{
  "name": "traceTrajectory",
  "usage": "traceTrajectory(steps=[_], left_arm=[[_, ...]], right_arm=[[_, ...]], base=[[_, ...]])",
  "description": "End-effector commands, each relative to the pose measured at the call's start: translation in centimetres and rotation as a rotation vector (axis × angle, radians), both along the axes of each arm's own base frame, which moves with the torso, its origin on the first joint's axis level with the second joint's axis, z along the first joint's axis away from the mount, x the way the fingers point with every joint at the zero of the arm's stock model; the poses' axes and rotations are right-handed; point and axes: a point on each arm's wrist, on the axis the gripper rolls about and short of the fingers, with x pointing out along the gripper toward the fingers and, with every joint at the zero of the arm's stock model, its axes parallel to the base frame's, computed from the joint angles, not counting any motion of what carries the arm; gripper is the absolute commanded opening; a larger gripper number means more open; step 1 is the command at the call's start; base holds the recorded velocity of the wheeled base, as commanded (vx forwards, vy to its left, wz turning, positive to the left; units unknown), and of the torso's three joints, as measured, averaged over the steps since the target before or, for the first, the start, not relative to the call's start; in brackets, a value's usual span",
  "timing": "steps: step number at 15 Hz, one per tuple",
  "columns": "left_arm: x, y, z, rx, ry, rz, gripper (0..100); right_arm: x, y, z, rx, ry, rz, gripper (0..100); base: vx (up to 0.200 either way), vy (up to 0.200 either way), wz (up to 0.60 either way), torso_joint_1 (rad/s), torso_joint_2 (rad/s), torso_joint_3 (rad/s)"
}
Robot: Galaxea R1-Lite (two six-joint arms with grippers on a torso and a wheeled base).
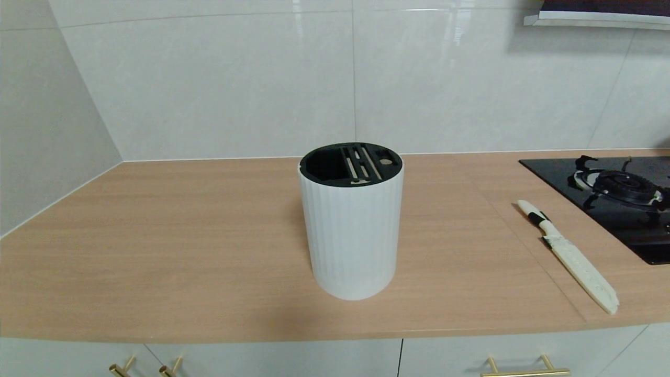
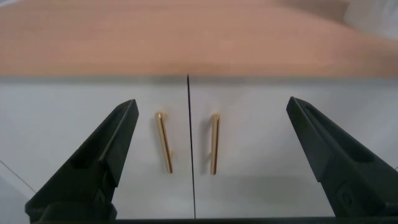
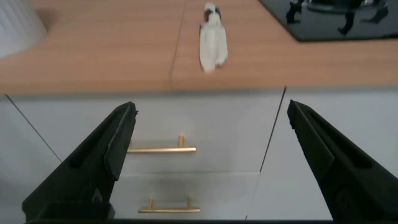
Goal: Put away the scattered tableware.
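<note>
A cream-white knife with a black band on its handle lies on the wooden counter at the right, beside the stove; the right wrist view shows the knife too. A white ribbed cylindrical holder with a black slotted top stands mid-counter, and its edge reaches into the right wrist view. My left gripper is open, below the counter's front edge, facing the cabinet doors. My right gripper is open too, low in front of the drawers, well short of the knife.
A black gas stove occupies the counter's right end. White tiled walls close off the back and left. Gold handles sit on the cabinet doors and gold drawer handles under the counter. A range hood edge hangs top right.
</note>
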Motion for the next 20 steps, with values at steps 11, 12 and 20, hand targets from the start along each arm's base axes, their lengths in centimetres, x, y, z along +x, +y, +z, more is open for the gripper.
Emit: traceTrajectory(steps=[11, 12, 20], left_arm=[[0.0, 0.0, 0.0, 0.0, 0.0, 0.002, 100], [0.0, 0.0, 0.0, 0.0, 0.0, 0.002, 100], [0.0, 0.0, 0.0, -0.002, 0.0, 0.0, 100]], right_arm=[[0.01, 0.0, 0.01, 0.001, 0.001, 0.001, 100], [0.01, 0.0, 0.01, 0.001, 0.001, 0.001, 100], [0.01, 0.0, 0.01, 0.001, 0.001, 0.001, 100]], base=[[0.0, 0.0, 0.0, 0.229, -0.54, -0.31], [0.0, 0.0, 0.0, 0.266, -0.59, -0.339], [0.0, 0.0, 0.0, 0.184, -0.4, -0.216]])
